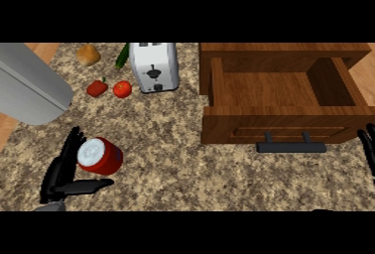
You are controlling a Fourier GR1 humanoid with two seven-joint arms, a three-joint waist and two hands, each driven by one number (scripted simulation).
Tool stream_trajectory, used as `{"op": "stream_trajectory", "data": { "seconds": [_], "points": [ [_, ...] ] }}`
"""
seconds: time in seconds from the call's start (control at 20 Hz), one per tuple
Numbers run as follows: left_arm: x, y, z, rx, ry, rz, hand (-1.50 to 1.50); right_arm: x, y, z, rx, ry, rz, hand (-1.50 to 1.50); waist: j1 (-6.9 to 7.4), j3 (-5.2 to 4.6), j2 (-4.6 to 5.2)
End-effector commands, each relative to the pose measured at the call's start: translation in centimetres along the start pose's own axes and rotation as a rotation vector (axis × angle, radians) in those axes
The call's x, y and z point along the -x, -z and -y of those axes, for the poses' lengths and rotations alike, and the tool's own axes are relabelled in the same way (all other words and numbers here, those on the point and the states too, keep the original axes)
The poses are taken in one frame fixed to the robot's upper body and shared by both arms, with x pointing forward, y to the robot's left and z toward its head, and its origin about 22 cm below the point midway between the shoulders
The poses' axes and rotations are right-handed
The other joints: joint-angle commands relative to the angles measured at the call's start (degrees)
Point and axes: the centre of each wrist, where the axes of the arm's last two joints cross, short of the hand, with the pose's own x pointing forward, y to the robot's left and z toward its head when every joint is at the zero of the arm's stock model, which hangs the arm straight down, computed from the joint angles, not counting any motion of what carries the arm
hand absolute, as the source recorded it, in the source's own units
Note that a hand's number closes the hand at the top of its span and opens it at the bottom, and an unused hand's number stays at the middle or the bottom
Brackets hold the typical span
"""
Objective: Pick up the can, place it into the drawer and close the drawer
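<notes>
We look down on a speckled brown-and-cream granite countertop (pixel 190 168) that fills most of the view. The largest thing on it is an open wooden drawer (pixel 282 121) at the right, a reddish-brown box whose inside shows bare board and whose front panel carries a dark bar handle (pixel 290 147) on two short posts. At the left edge we see a big curved grey metal body (pixel 29 84), rounded at its lower end, reaching in from the top corner. Next in size is a silver toaster (pixel 155 67) with a black lever, standing at the back of the counter left of the drawer. Our left hand (pixel 64 171), black, comes in at the lower left with fingers straight and spread wide, thumb pointing right; its fingers lie against the left side of the can and do not curl round it. The red cylindrical can (pixel 100 156) with a white lid lies tilted, lid turned up and leftward, on the counter well left of the drawer, not in it. Only black fingertips of our right hand (pixel 367 149) show at the right edge, and we cannot tell its state. Smallest are a tan potato (pixel 89 54), a green cucumber (pixel 121 57), a red pepper (pixel 96 88) and a red tomato (pixel 122 89) near the toaster.
</notes>
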Motion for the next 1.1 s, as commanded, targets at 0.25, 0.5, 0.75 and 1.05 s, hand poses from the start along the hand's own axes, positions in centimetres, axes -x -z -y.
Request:
{"op": "stream_trajectory", "data": {
  "seconds": [0.25,0.5,0.75,1.05],
  "points": [
    [0.6,1.8,2.5,-0.012,-0.005,-0.003,-1.50,-0.9,-1.1,-1.4,-0.001,-0.009,0.015,-1.50,-0.09,0.00,0.01],
    [-0.1,3.1,1.5,0.009,-0.022,-0.020,-1.50,-0.5,-1.0,-0.4,-0.001,-0.008,0.005,-1.50,-0.07,0.00,0.00],
    [0.6,2.4,2.4,0.040,-0.014,0.001,-1.50,-0.7,-1.5,-0.4,-0.030,0.011,-0.008,-1.50,-0.08,0.01,0.00],
    [-0.4,3.2,5.7,0.064,-0.052,0.043,-1.50,0.5,-1.6,1.0,0.021,0.019,-0.006,-1.50,0.00,0.03,-0.05]
  ]
}}
